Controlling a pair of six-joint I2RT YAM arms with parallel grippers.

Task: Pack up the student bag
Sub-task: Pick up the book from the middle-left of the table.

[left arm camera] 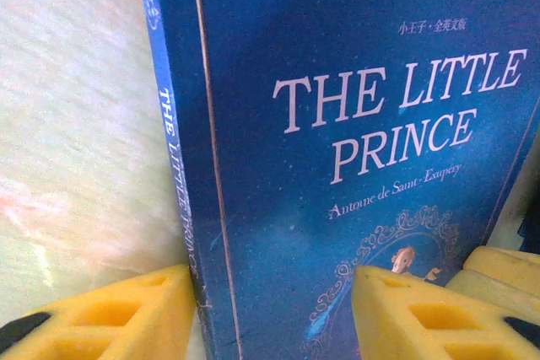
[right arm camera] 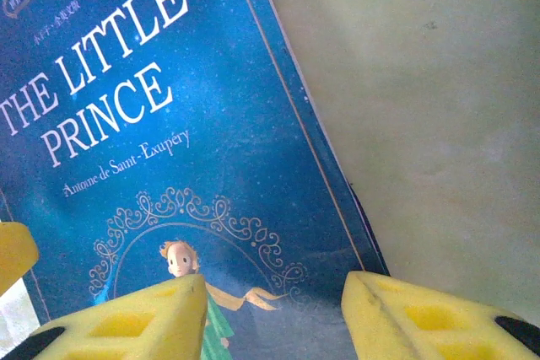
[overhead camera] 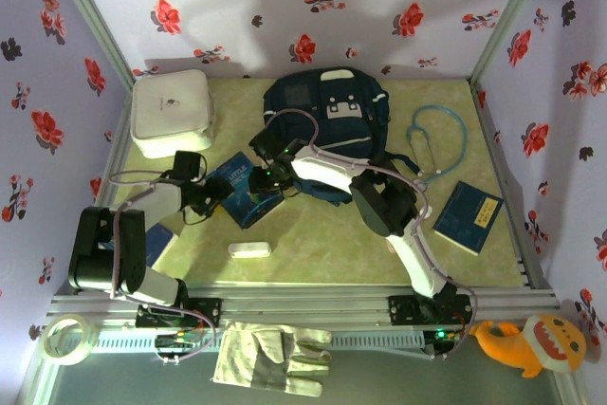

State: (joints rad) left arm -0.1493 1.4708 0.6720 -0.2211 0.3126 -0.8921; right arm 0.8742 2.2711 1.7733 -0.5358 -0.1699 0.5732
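Note:
The student bag [overhead camera: 327, 111], dark navy with white trim, lies at the back middle of the table. In front of it lies a blue book [overhead camera: 237, 177] titled The Little Prince [left arm camera: 354, 149] [right arm camera: 169, 166]. My left gripper [overhead camera: 220, 198] [left arm camera: 274, 280] is open over the book's spine edge. One of its yellow fingers [left arm camera: 118, 309] touches the spine and the other sits over the cover. My right gripper [overhead camera: 268, 174] [right arm camera: 274, 280] is open across the book's opposite edge, one finger over the cover and one over the table.
A white rounded box [overhead camera: 171, 113] stands back left. A teal stethoscope [overhead camera: 438, 139] and a second blue book [overhead camera: 468, 217] lie at the right. A third blue book [overhead camera: 156, 239] lies under the left arm, and a small white case [overhead camera: 249, 249] lies near the front.

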